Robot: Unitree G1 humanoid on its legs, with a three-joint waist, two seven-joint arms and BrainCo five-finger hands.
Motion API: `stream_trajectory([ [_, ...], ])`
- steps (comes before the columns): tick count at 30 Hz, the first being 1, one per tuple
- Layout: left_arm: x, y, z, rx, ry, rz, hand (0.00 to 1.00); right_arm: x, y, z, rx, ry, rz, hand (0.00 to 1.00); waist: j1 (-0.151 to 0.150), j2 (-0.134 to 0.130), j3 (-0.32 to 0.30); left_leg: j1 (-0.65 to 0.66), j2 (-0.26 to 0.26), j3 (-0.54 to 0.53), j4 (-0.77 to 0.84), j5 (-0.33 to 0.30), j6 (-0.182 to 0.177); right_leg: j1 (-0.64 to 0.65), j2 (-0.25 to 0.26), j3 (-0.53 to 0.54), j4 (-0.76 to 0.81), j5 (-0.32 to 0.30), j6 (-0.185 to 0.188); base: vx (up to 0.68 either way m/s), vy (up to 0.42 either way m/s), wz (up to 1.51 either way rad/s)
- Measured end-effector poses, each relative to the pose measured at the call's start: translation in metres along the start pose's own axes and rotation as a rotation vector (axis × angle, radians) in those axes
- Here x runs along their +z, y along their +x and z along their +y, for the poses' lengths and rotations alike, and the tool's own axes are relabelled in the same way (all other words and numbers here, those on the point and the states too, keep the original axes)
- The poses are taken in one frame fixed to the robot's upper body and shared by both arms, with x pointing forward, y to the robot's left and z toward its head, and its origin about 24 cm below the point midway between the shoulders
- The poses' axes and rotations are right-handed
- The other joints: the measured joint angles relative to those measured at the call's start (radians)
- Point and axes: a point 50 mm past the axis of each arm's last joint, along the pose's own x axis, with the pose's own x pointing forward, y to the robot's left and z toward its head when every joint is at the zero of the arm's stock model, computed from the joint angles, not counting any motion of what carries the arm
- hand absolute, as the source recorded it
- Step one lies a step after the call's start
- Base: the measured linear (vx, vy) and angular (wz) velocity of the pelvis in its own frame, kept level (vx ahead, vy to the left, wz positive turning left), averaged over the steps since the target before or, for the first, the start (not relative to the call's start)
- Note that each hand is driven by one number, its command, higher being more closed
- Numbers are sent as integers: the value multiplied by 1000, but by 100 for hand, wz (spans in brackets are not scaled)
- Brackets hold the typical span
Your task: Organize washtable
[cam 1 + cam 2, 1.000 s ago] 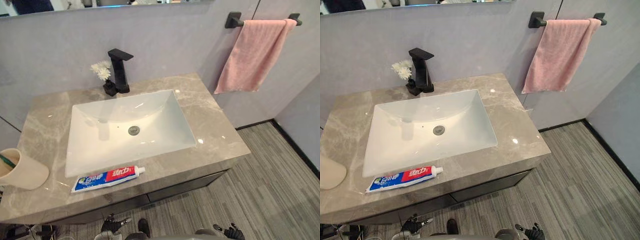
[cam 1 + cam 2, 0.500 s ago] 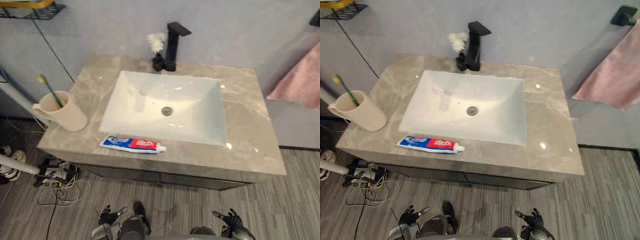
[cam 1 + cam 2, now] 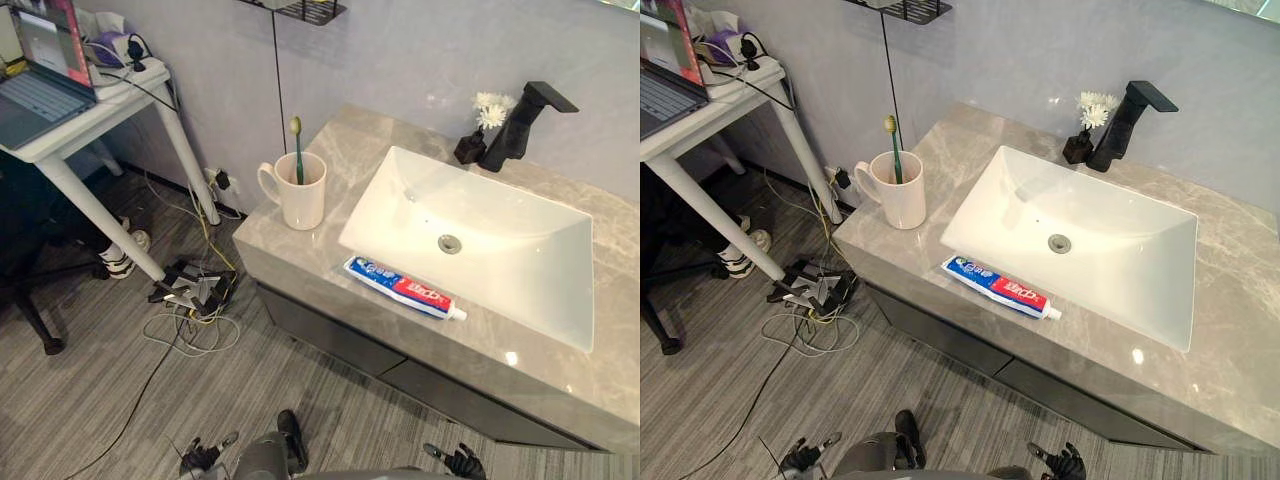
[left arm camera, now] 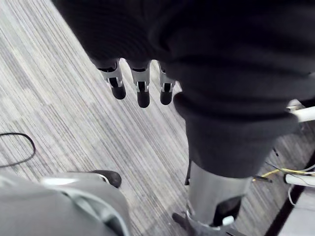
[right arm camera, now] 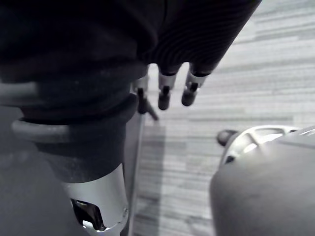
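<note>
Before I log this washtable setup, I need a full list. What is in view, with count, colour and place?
counter: one, grey-beige marble, against the wall
sink: one, white, set into the counter
faucet: one, black, behind the sink
flower: one small white bunch in a black vase, beside the faucet
mug: one, cream, on the counter's left end
toothbrush: one, green handle, upright in the mug
toothpaste tube: one, blue, red and white, lying in front of the sink
desk: one, white, far left
laptop: one, on the desk
cables: a tangle on the floor
left robot hand: open, over the floor
right robot hand: open, over the floor
</note>
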Motion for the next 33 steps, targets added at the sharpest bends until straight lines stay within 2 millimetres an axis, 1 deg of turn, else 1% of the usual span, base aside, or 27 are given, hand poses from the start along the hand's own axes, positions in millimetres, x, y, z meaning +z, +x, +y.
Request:
stream_trajectory([
  [1,-4,-1,-1,-5,21,9,0,7,2,2,6,-1,-20,0,3,10,1,-24,4,-46,41,-20,-19,-26,-5,33,0,8,17,-161,24,-97],
  [2,-14,-4,-3,-24,77,41,0,16,4,5,12,0,-41,0,3,31,7,-59,41,-64,178,-92,-23,-64,-6,87,17,19,23,-154,62,-106],
  [3,-19,-5,-3,-28,101,57,0,16,4,3,8,0,-43,0,0,43,6,-60,63,-66,238,-128,-37,-76,-6,115,30,22,22,-114,159,-116],
  [4,-22,-6,-2,-31,165,64,0,14,4,-2,-3,1,-34,0,-6,66,4,-46,97,-72,303,-198,-81,-88,-9,159,57,22,24,-61,167,-78],
  [5,-22,-6,-2,-39,203,62,0,11,3,-5,-14,4,-24,0,-7,75,2,-43,103,-64,315,-235,-89,-101,-14,181,74,23,23,-104,326,-101],
  [6,-16,-4,-5,-68,314,38,0,7,3,-8,-24,24,-5,0,-2,89,2,-41,103,-16,308,-274,-31,-168,-29,253,152,55,-30,-102,313,-86],
  [7,-13,-3,-4,-72,344,30,0,9,3,-8,-24,33,-8,0,-2,88,3,-36,104,4,286,-273,-31,-210,-43,277,181,94,-90,-143,407,-104],
  [8,-9,-2,-2,-83,411,15,0,15,5,-7,-23,49,-24,0,-8,89,5,-14,104,49,213,-265,-24,-291,-45,309,218,197,-238,-76,314,-85],
  [9,-7,-2,-1,-91,467,7,0,16,4,-7,-23,88,-26,0,-12,99,12,27,104,94,127,-244,-9,-350,-39,318,254,258,-330,-58,294,-72],
  [10,-7,-2,-2,-96,484,5,0,15,3,-6,-22,102,-26,0,-15,101,14,51,101,104,82,-213,5,-357,-32,314,274,254,-322,-36,260,-50],
  [11,-8,-2,-2,-104,515,6,0,10,2,-9,-28,108,-15,0,-16,103,19,101,80,115,-5,-161,22,-351,-19,316,319,209,-257,-73,265,-20],
  [12,-8,-2,-3,-112,533,5,0,6,1,-10,-31,102,-8,0,-19,97,21,137,59,130,-63,-150,21,-331,-13,315,361,158,-213,-73,254,-12],
  [13,-8,-2,-4,-117,540,5,0,5,1,-11,-30,95,-6,0,-19,97,21,156,50,140,-88,-148,18,-323,-6,316,385,129,-203,-40,223,-4],
  [14,-10,-3,-5,-129,551,6,0,4,0,-9,-23,77,-7,0,-20,97,21,187,33,173,-127,-146,15,-307,7,305,439,68,-194,0,154,-6],
  [15,-10,-3,-6,-133,555,7,0,5,0,-7,-13,51,-11,0,-21,97,21,197,29,198,-143,-141,8,-300,18,295,464,43,-190,12,170,-12],
  [17,-11,-3,-8,-145,561,10,0,11,2,-4,16,-43,-37,0,-33,99,22,224,3,263,-200,-99,8,-258,78,245,492,-49,-163,33,125,-23],
  [18,-11,-3,-8,-147,558,10,0,14,2,-2,24,-62,-46,0,-32,99,22,226,-4,278,-212,-93,12,-250,98,233,482,-65,-150,2,103,-65],
  [19,-12,-4,-10,-149,544,12,0,21,3,4,46,-98,-74,0,-28,99,23,229,-15,321,-230,-76,23,-227,155,220,416,-83,-131,-35,68,-75],
  [22,-11,-4,-14,-158,541,6,0,30,3,22,108,-148,-108,0,-27,85,34,226,-40,354,-227,-49,60,-197,204,233,259,-92,-145,-32,26,-81],
  [23,-12,-4,-19,-171,533,3,0,31,3,28,123,-149,-109,0,-30,86,35,215,-52,357,-227,-47,61,-183,211,244,183,-97,-151,-38,0,-66],
  [25,-12,-4,-24,-177,502,1,0,34,4,29,125,-155,-113,0,-35,103,47,212,-52,358,-230,-41,64,-168,229,258,122,-93,-142,-30,-7,-33],
  [26,-13,-4,-24,-174,480,7,0,35,4,29,124,-176,-117,0,-33,105,48,212,-51,354,-234,-25,40,-162,244,280,83,-82,-147,-36,-38,-15],
  [27,-13,-4,-22,-165,457,10,0,35,4,28,122,-194,-118,0,-29,102,49,211,-49,342,-231,-11,29,-153,258,309,43,-81,-149,-47,-77,-19],
  [28,-13,-4,-21,-159,447,11,0,33,5,27,120,-204,-113,0,-22,99,48,206,-49,321,-225,0,46,-151,264,323,27,-81,-149,-22,-137,-48],
  [29,-15,-5,-19,-152,408,15,0,31,5,23,110,-217,-102,0,8,96,49,195,-47,227,-209,6,51,-152,277,366,-7,-81,-149,1,-141,-57],
  [31,-17,-6,-16,-134,346,25,0,30,6,19,102,-223,-96,0,21,95,51,186,-49,124,-188,6,51,-155,287,410,-35,-76,-143,72,-133,-66],
  [33,-21,-6,-11,-106,250,38,0,31,7,16,96,-232,-96,0,26,86,55,179,-56,-2,-166,6,51,-156,295,472,-77,-48,-143,90,-83,-68],
])
